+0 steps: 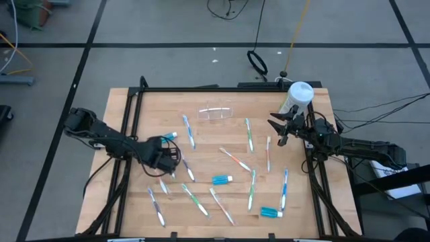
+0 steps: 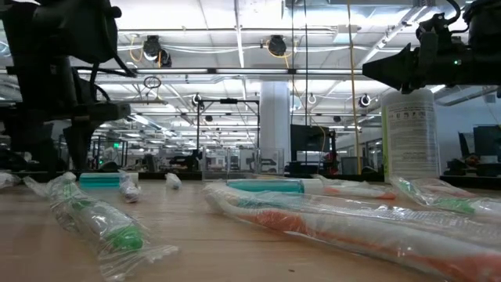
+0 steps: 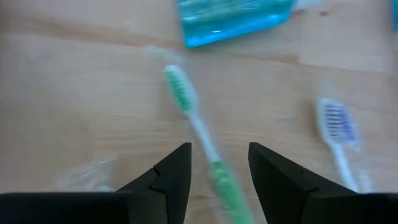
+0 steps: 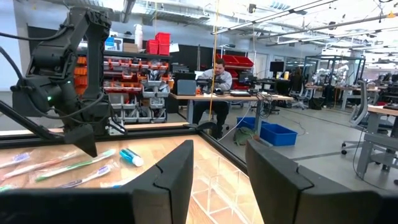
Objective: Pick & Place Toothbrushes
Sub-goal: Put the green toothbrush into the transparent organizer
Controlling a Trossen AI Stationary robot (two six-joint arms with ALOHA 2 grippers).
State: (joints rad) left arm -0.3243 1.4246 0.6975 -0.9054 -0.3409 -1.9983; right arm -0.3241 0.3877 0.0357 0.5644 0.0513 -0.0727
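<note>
From above, my left gripper (image 1: 168, 156) hangs over the left-centre of the surface (image 1: 134, 195) among scattered toothbrushes (image 1: 250, 138); the right gripper (image 1: 281, 128) waits at the far right by a white bottle (image 1: 299, 94).

At table height, crinkly wrappers could slip.

Through the left wrist, my fingers (image 3: 174, 171) are spread astride a green toothbrush (image 3: 199, 134) with white neck; closing off-centre might flick it toward the blue tube (image 3: 236, 18).

Through the right wrist, fingers (image 4: 177, 171) spread, empty.

about a dozen wrapped toothbrushes (image 1: 236, 159) lie flat, scattered over the wooden table (image 1: 121, 202).
</note>
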